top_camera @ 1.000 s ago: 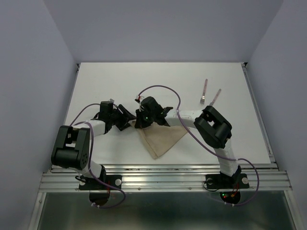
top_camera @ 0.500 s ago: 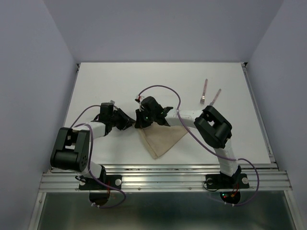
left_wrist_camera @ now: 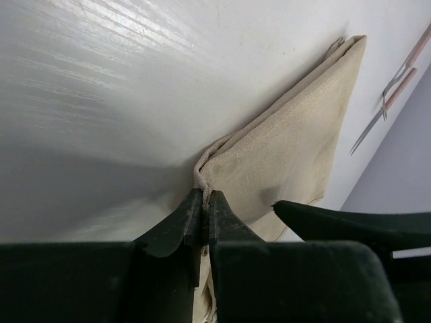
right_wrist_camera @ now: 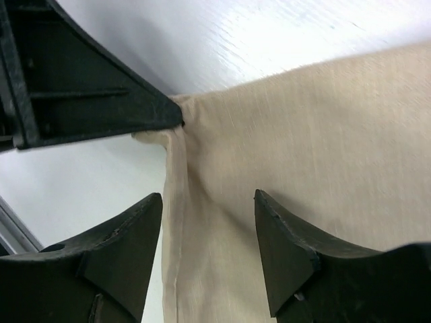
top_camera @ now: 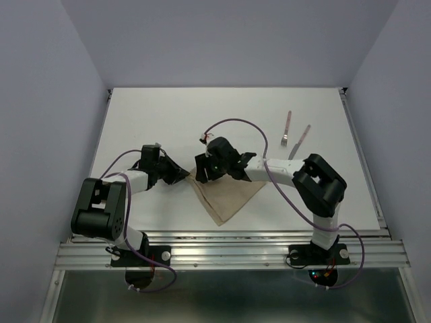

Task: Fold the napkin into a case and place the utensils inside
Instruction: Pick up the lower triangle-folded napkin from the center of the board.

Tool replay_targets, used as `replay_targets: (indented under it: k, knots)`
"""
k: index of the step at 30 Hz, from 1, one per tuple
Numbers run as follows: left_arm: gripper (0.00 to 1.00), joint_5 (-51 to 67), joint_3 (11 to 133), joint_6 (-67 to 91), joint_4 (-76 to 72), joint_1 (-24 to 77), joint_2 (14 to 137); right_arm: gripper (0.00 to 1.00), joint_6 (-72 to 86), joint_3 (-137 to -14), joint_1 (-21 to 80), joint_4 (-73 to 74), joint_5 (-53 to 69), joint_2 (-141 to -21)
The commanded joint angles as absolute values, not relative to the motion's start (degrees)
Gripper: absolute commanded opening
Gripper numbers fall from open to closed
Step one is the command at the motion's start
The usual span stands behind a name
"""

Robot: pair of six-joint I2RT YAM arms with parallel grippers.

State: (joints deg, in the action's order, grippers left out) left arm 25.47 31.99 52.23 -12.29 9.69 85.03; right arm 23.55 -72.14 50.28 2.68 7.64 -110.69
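The napkin, judged limp and light, is pinched at its corner by the left gripper; the right gripper is parted.

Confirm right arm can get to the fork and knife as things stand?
Probably yes. The right gripper hangs open over the napkin, holding nothing, and the fork and knife lie in the open on the table on that arm's side, with nothing between.

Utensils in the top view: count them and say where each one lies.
2. The fork lies far right, beyond the napkin; the knife lies just right of the fork, slanted. Neither touches the napkin; none appears hidden.
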Motion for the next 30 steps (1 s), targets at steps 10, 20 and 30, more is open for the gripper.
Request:
replay_targets:
  k: [10, 20, 30]
  knots:
    - [0.0, 24.52, 35.06, 53.7, -9.23, 10.11, 85.78, 0.65, 21.97, -57.49, 63.62, 5.45, -16.08, -96.43]
    - [0.0, 24.35, 36.65, 53.09, -8.09, 10.11, 87.01, 0.63, 22.41, -55.81, 71.02, 9.58, -23.02, -97.03]
    - [0.0, 23.73, 36.47, 53.17, -7.47, 10.11, 86.57, 0.47, 22.41, -55.72, 72.59, 9.23, -23.91, -100.55]
